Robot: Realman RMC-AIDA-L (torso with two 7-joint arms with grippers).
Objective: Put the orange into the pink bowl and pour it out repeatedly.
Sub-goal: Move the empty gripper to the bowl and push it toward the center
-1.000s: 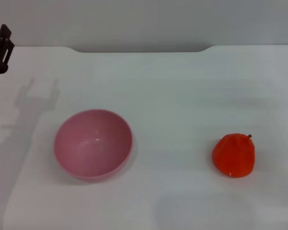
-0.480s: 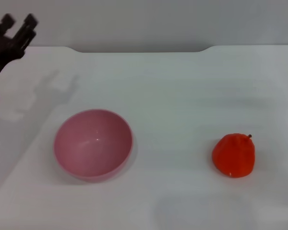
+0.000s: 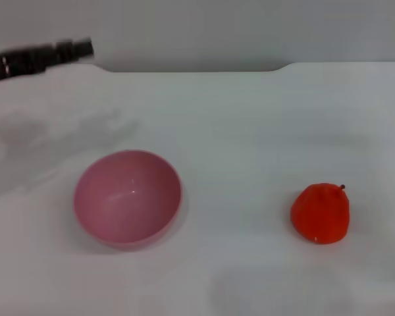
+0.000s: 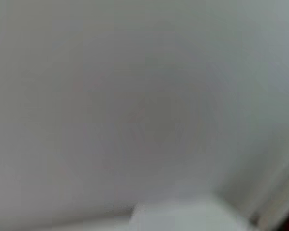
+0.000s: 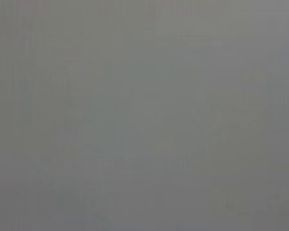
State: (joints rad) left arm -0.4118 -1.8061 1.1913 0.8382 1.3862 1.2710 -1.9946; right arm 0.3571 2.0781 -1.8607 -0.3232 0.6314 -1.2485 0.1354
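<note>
Nearest on the white table (image 3: 250, 131), the orange (image 3: 320, 213) sits to the right, its thin dark stem at the upper right. The pink bowl (image 3: 128, 197) stands upright and empty, well apart from it to the left. Farthest back, at the table's far left edge, the left gripper (image 3: 84, 47) reaches in sideways above the surface, holding nothing; whether it is open I cannot tell.
</note>
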